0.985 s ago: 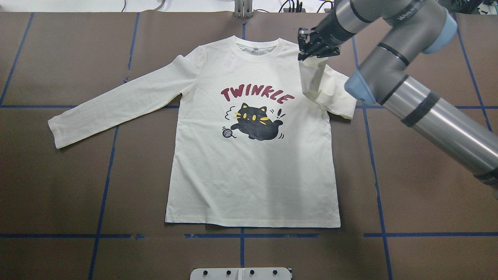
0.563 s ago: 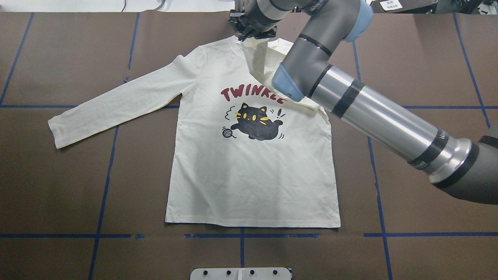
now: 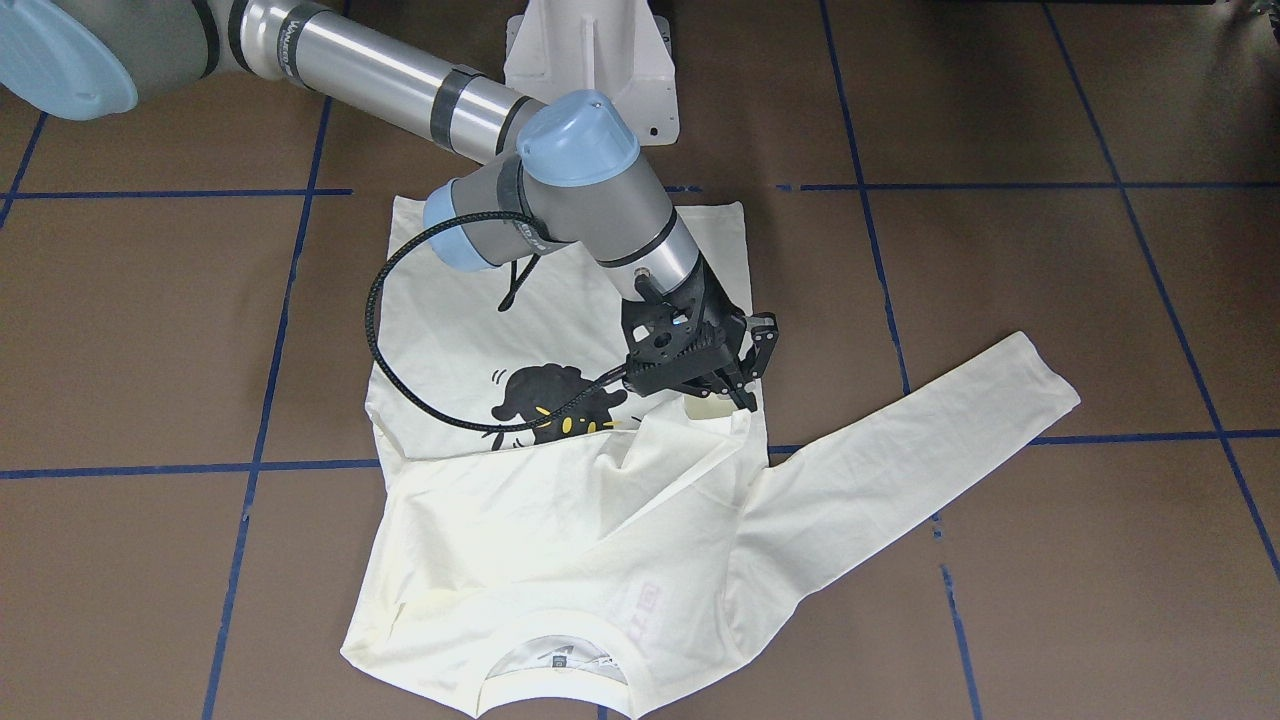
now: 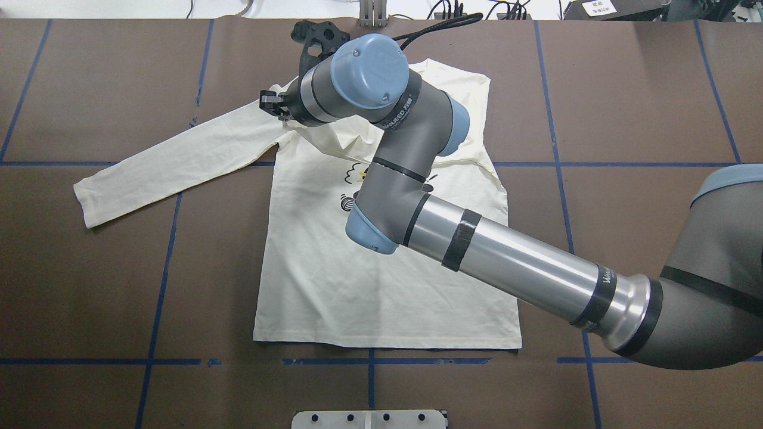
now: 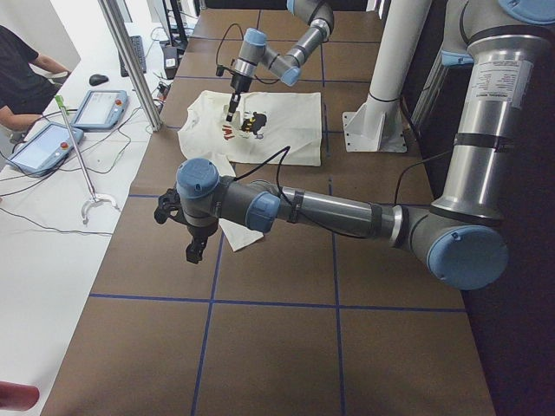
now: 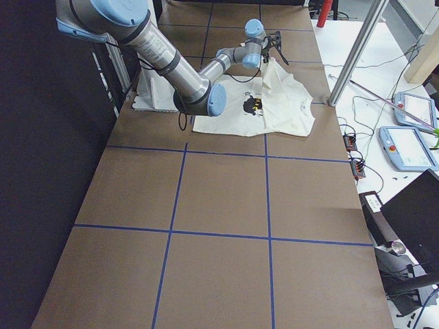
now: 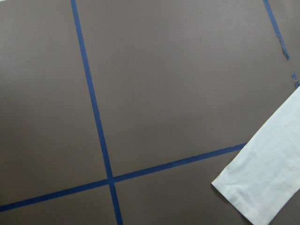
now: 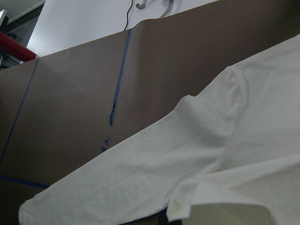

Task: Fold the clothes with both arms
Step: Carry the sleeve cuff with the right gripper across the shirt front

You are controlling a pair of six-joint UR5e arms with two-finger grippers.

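The cream-white shirt lies print-up on the brown table, hem toward me. My right arm reaches across it, and the right gripper sits over the shirt's right shoulder, shut on the cuff of the left sleeve. That sleeve is drawn across the chest and covers the lettering and part of the cat print. The right sleeve lies stretched out flat. My left gripper hovers just beyond that sleeve's cuff; I cannot tell whether it is open or shut.
Blue tape lines grid the table. The white pedestal base stands behind the shirt's hem. A side bench with tablets, cables and a person runs along the table's far side.
The right gripper has carried the sleeve cuff leftward, from the left shoulder past the collar to the right shoulder. The sleeve now lies across the chest over the lettering.
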